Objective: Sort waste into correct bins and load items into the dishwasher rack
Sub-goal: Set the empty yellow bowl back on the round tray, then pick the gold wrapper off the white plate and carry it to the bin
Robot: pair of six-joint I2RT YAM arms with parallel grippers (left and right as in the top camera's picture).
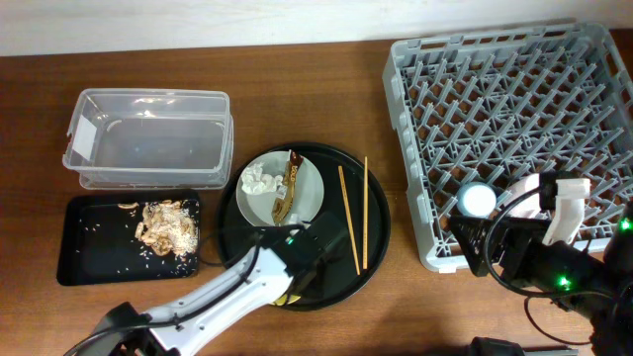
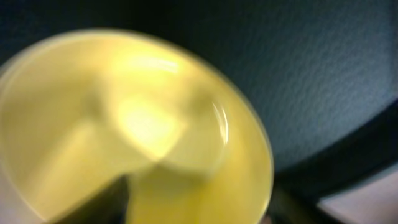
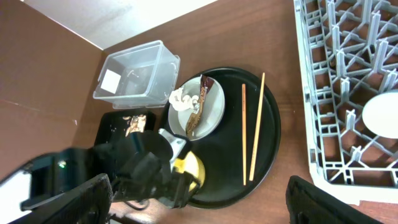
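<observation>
Your left claw (image 1: 303, 265) hovers over the yellow bowl (image 2: 137, 124) at the round black tray's (image 1: 377, 237) near edge; I cannot tell its grip. Right of that tray, your right claw (image 3: 198, 183) gapes wide, empty.

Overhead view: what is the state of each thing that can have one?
Clear tub, empty.
Black rectangular tray, holding food scraps.
Plate, holding tissue and wrapper.
Yellow bowl, looks empty.
Chopsticks, lying on round tray.
Dishwasher rack, holding a cup and another white dish.
Right gripper, open.

Left arm (image 1: 213, 295) extends forward; right end effector (image 3: 199, 202) gapes wide.
</observation>
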